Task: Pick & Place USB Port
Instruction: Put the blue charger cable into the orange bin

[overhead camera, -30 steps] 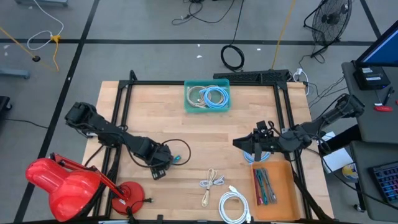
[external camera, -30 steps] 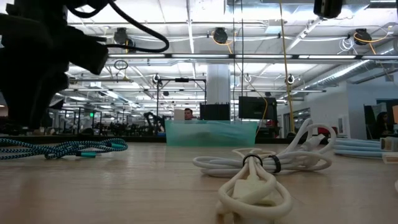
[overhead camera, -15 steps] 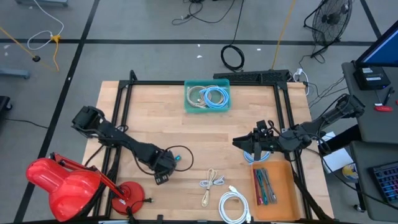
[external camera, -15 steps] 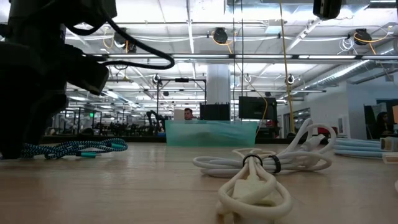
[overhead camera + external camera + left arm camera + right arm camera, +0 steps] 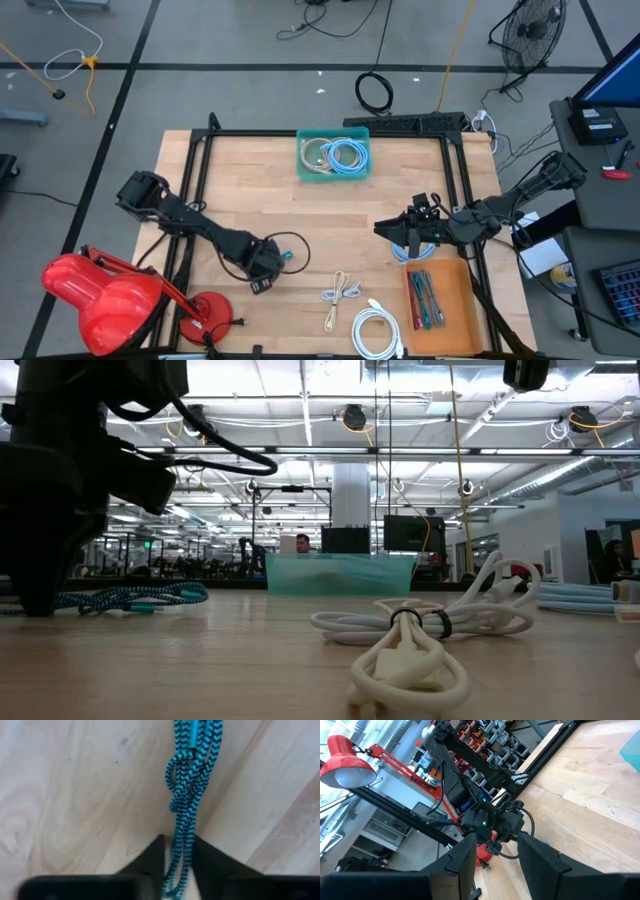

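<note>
Cable [image 5: 187, 795], the teal-and-black braided one, lies on the table [image 5: 250, 170] near the front left, well apart from the green bin [image 5: 334, 157] at the back edge and the orange tray [image 5: 450, 300] at the front right. Its long axis runs straight out ahead of the left gripper [image 5: 177, 865], between the two fingers, which are closing around the strands. The left arm is plainly the nearer one. The right gripper [image 5: 395, 230] waits above the table's right side, beside the tray, jaws parted and empty. Smaller: white cable coils [image 5: 375, 330] at the front edge.
</note>
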